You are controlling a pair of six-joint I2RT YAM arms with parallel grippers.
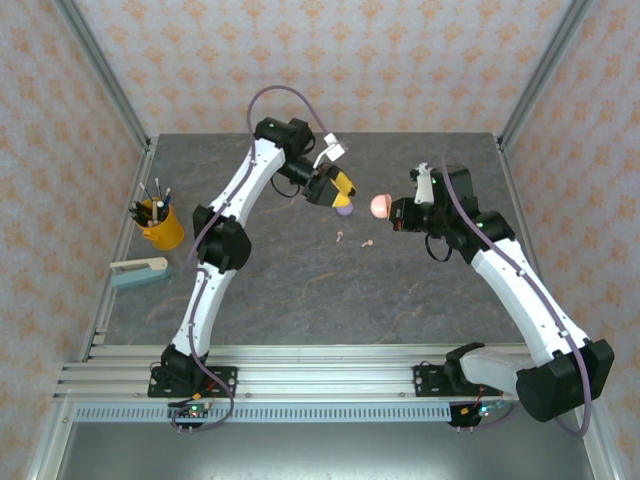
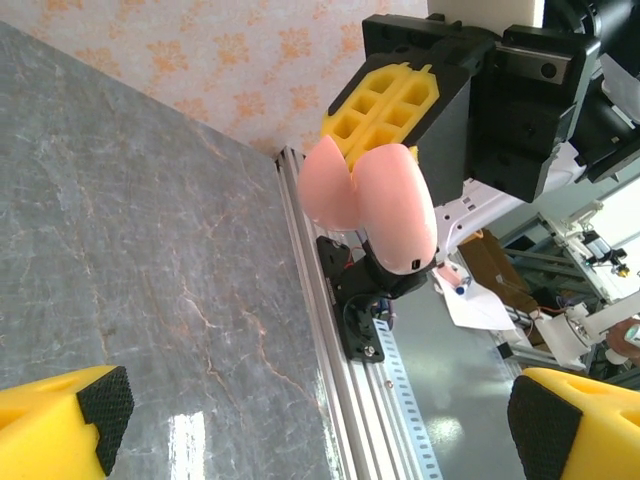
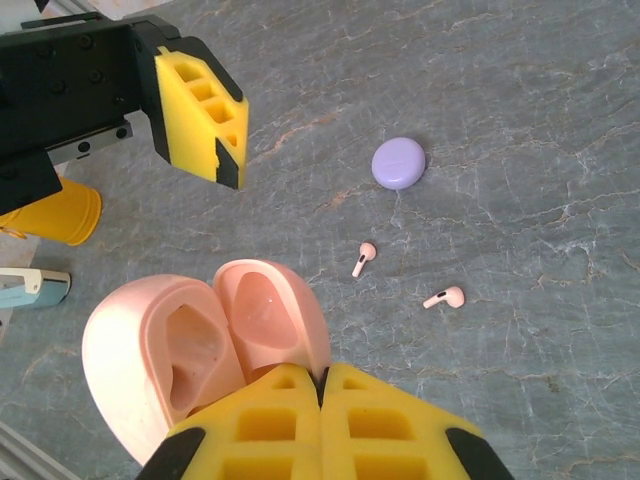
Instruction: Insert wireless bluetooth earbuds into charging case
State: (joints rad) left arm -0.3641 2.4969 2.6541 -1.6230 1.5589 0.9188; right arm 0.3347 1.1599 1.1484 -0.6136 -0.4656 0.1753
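My right gripper is shut on the rim of an open pale pink charging case and holds it above the table. Its two cavities face the right wrist camera and look empty. Two pale pink earbuds lie loose on the grey table. A closed lilac case rests just beyond them. My left gripper hovers open above the lilac case with nothing between its yellow fingers. It faces the pink case.
A yellow pen cup and a pale blue object stand at the table's left side. An aluminium rail runs along the near edge. Patterned walls enclose the back and sides.
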